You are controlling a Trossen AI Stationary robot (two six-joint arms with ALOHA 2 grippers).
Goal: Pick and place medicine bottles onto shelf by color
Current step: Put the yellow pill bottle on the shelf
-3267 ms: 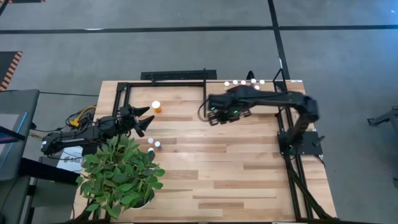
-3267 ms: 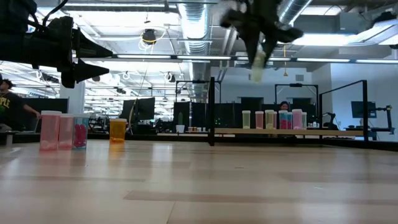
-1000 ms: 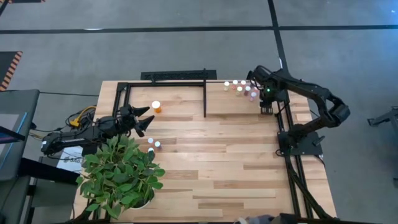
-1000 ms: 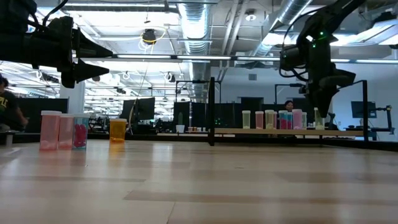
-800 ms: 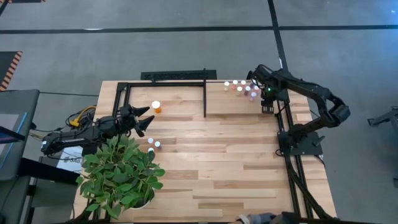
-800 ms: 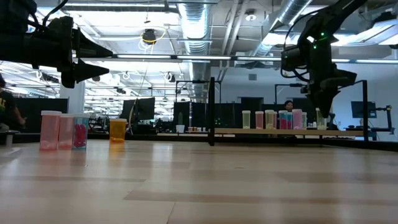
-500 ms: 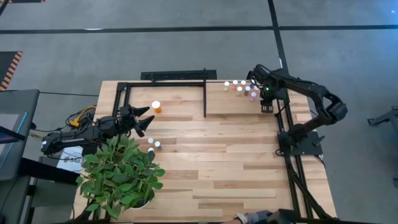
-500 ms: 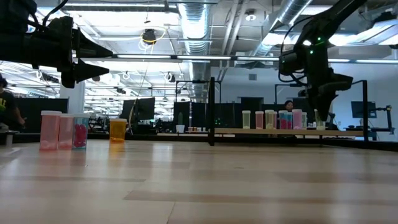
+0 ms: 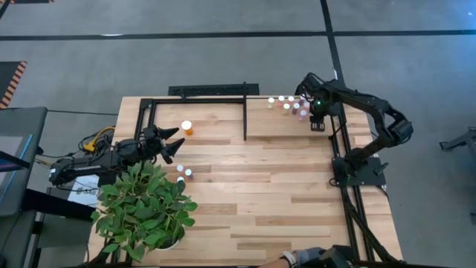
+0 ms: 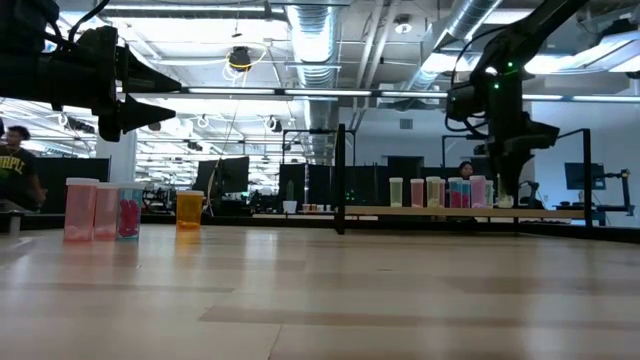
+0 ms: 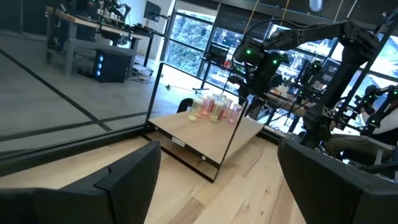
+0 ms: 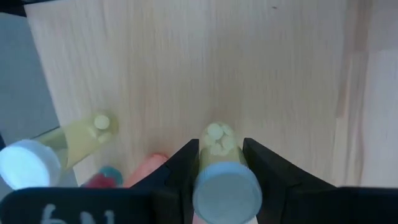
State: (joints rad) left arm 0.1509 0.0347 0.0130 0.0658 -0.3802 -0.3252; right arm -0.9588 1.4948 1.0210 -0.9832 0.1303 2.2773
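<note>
My right gripper (image 9: 317, 119) stands over the pale shelf board (image 9: 282, 128) at the table's far right and is shut on a pale green white-capped vial (image 12: 219, 163). Several more vials (image 9: 288, 104) stand in a cluster on the shelf just beside it; they also show in the low view (image 10: 440, 191). A larger orange bottle (image 9: 187, 128) and three small vials (image 9: 184, 171) stand on the table at the left. My left gripper (image 9: 172, 144) is open and empty near them, level above the table. My right gripper pinches the green vial's body just under its white cap (image 12: 217, 149) between its two fingers (image 12: 184, 163). The fingers come from above, pointing down. The vial stands upright; I cannot tell whether its base touches the shelf board.
A potted plant (image 9: 145, 205) fills the near left corner. Black frame bars (image 9: 245, 119) edge the shelf and the far left area. A person's hand (image 9: 297, 258) shows at the near edge. In the low view, pink vials (image 10: 92, 210) and the orange bottle (image 10: 189, 210) stand at the left.
My right gripper has gone well to the right and down, closer to the cluster of vials, with the green vial still upright between its fingers.
</note>
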